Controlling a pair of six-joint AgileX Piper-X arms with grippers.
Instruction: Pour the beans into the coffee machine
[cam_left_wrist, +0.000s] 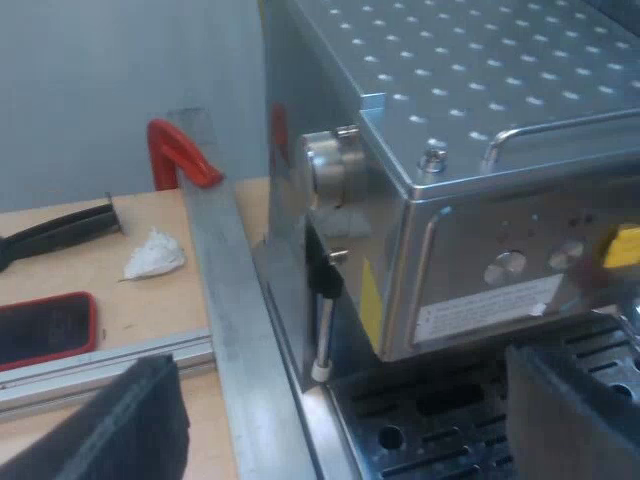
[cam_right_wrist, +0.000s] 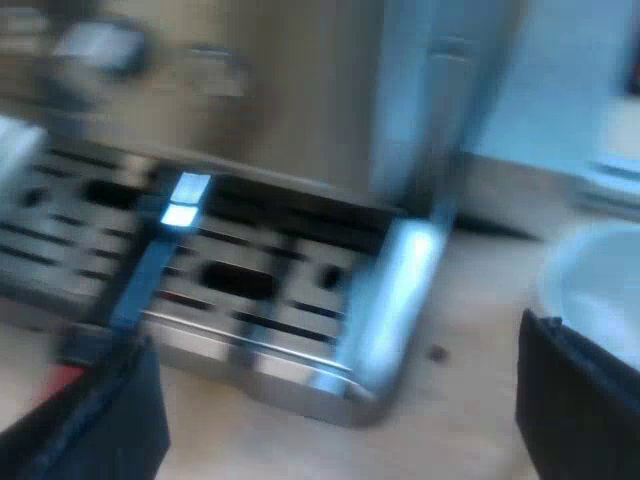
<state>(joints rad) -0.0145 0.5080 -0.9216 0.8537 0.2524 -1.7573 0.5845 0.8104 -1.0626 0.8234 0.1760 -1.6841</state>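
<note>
Red-cased phone (cam_left_wrist: 45, 328), crumpled tissue (cam_left_wrist: 153, 254), red clamp (cam_left_wrist: 180, 153)

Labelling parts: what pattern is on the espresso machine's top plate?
The top plate is silver with rows of small round dots; left wrist view shows it best.

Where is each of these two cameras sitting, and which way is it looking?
Left wrist view: rides on the left arm, facing an upper corner of the espresso machine and the table beside it; the left tool shows, fingers apart.
Right wrist view: rides on the right arm, facing a corner of the drip tray; the right tool shows, fingers apart.
Both show the machine's slotted drip tray.
</note>
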